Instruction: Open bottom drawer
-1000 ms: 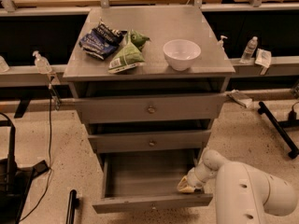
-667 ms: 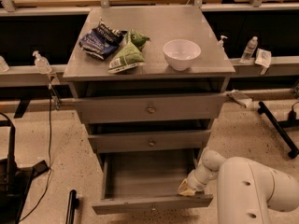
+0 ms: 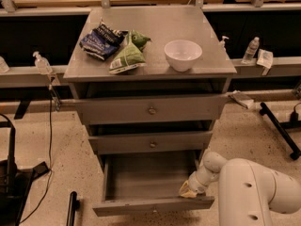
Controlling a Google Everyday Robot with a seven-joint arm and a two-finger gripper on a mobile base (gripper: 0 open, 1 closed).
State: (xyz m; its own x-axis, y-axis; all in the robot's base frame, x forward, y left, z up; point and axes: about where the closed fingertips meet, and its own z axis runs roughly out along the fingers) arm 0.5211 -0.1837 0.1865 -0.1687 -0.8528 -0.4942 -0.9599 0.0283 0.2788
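The bottom drawer [image 3: 150, 205] of the grey metal cabinet is pulled out toward me, and its plain grey tray [image 3: 148, 175] shows bare inside. Its front panel lies low at the picture's bottom edge. The mid-sized drawer front [image 3: 151, 142] and the widest top drawer front [image 3: 151, 109] above it are closed, each with a small round knob. My gripper [image 3: 188, 190] is at the pulled-out drawer's right front corner, just inside the front panel, on the end of my white arm [image 3: 254, 192].
On the cabinet top [image 3: 155, 27] lie a dark blue chip bag [image 3: 101, 40], a green bag [image 3: 128, 54] and a white bowl [image 3: 183, 54]. Bottles stand on side rails left [image 3: 41, 62] and right [image 3: 250, 50]. Black equipment and cables lie on the floor at left [image 3: 14, 182].
My gripper and arm have stayed at the drawer's right front corner, and the drawer stands open the same amount as before.
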